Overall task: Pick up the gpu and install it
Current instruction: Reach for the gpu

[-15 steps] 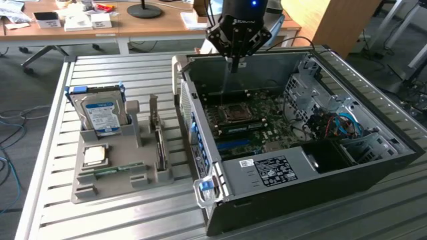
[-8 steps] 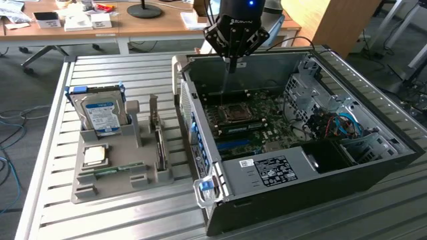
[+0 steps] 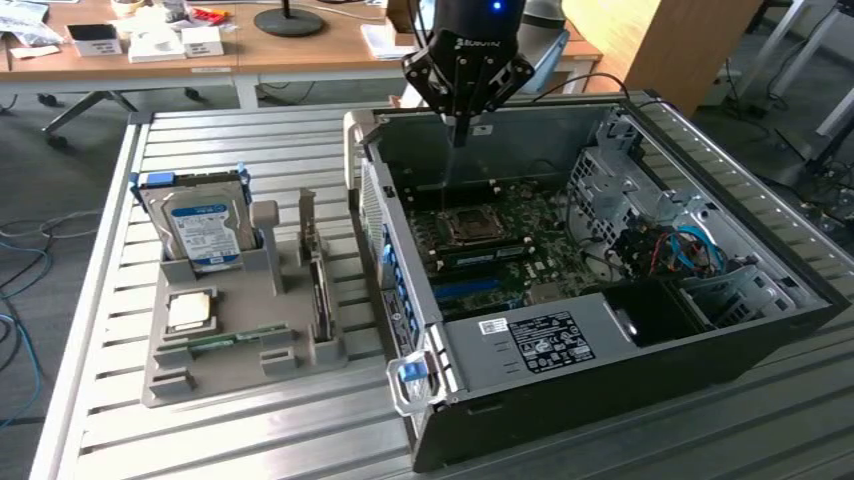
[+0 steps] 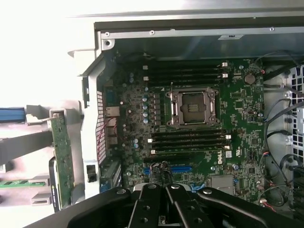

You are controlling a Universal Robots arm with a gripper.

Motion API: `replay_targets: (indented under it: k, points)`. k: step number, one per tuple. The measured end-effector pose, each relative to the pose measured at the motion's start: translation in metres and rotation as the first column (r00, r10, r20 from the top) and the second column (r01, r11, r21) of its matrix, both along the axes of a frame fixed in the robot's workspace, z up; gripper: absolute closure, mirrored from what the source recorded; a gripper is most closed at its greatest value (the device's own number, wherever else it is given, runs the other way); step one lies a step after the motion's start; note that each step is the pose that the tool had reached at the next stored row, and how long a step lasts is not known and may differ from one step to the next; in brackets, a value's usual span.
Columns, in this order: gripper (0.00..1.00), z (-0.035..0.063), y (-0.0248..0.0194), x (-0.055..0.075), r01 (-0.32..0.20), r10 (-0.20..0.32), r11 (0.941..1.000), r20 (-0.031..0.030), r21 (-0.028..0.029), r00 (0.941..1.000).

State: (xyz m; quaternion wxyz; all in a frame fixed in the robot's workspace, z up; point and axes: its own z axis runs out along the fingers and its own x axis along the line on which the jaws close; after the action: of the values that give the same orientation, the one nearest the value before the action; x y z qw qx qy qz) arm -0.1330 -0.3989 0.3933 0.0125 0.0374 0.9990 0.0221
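One pincer (image 3: 461,126) (shut, empty) hangs above the open case (image 3: 627,395); gpu (image 3: 318,285) stands in the tray (image 3: 234,352).

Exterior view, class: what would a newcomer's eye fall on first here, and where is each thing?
The open computer case dominates the exterior view's right, lying on its side with the green motherboard bared. The black gripper, shut and empty, hangs above the case's far edge. On the exterior view's left, a grey holder carries a blue-labelled hard drive and the gpu standing on edge.
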Motion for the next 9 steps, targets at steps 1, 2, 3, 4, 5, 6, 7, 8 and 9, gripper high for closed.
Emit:
replay_targets:
  k: [1,2,3,4,5,6,7,8,9]
  points:
    - [0.89,0.0000,0.0000,-0.001,0.000,0.000,1.0000,0.0000,0.0000,1.0000]
    - [0.89,0.0000,0.0000,-0.002,0.000,0.000,1.0000,0.0000,0.0000,1.0000]
    - [0.89,0.0000,0.0000,-0.003,0.000,0.000,1.0000,0.0000,0.0000,1.0000]
    - [0.89,0.0000,0.0000,-0.005,0.000,0.000,1.0000,0.0000,0.0000,1.0000]
    - [0.89,0.0000,0.0000,-0.006,0.000,0.000,1.0000,0.0001,0.0000,1.0000]
    - [0.89,0.0000,0.0000,-0.007,0.000,0.000,1.0000,0.0000,0.0000,1.0000]
    - [0.89,0.0000,0.0000,-0.008,0.000,0.000,1.0000,0.0000,0.0000,1.0000]
    - [0.89,0.0000,0.0000,-0.010,0.000,0.000,1.0000,0.0000,0.0000,1.0000]
    - [0.89,-0.0001,0.0000,-0.011,0.000,0.000,1.0000,0.0001,0.0001,1.0000]
